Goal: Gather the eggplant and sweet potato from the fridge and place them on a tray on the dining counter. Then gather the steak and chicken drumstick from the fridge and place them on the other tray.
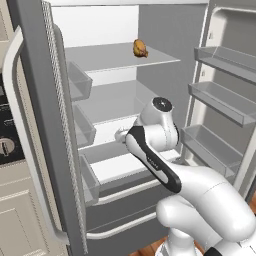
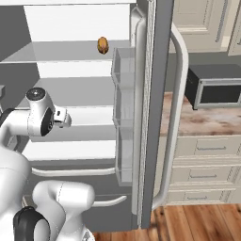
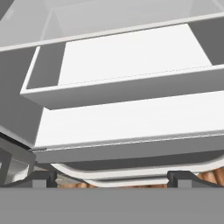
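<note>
The fridge (image 1: 45,100) stands open with both doors swung wide. A small tan-brown chicken drumstick (image 1: 140,48) lies alone on the upper shelf, toward its front edge, and is also seen as the drumstick (image 2: 103,45) from the right. My gripper (image 3: 111,178) is open, its two dark fingertips (image 3: 43,178) far apart with nothing between them. The hand (image 2: 60,117) reaches into the fridge at the level of the lower white shelf (image 3: 127,118), well below the drumstick.
Clear bins (image 1: 215,145) line the right door and more bins (image 2: 123,108) line the other door. Beside the fridge is a cream cabinet with a marbled top (image 2: 197,120) and a dark appliance (image 2: 214,89). Wooden floor (image 2: 188,223) lies below.
</note>
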Available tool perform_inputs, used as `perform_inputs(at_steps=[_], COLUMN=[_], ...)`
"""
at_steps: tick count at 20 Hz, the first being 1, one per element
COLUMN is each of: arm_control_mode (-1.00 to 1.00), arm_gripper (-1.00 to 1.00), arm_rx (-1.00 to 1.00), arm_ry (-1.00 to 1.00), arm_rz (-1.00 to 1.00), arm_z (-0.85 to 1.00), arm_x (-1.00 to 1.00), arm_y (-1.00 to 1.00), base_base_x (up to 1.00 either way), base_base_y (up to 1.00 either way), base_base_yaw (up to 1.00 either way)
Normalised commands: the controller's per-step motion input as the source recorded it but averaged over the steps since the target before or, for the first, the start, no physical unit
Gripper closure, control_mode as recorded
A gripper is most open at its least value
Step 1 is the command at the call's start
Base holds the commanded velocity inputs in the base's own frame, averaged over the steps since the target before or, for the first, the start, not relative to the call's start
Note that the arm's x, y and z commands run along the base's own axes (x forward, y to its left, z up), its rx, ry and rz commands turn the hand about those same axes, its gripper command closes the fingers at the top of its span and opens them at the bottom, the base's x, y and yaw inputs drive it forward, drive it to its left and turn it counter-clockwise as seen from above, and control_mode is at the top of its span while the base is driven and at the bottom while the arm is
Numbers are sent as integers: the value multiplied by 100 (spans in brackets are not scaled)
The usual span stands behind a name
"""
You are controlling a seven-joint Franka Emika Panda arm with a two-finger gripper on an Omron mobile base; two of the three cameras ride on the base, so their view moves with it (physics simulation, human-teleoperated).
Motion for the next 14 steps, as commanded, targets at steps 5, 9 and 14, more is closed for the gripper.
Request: perform_inputs(at_steps=[5, 9, 14], arm_control_mode=[-100, -100, -100], arm_gripper=[-100, -100, -100], arm_rx=[0, 0, 0], arm_ry=[-8, -12, -6], arm_rz=[0, -3, -1], arm_z=[8, 29, 28], arm_x=[0, 0, 6], arm_y=[0, 5, 0], base_base_x=[0, 0, 0], base_base_y=[0, 0, 0], base_base_yaw=[0, 0, 0])
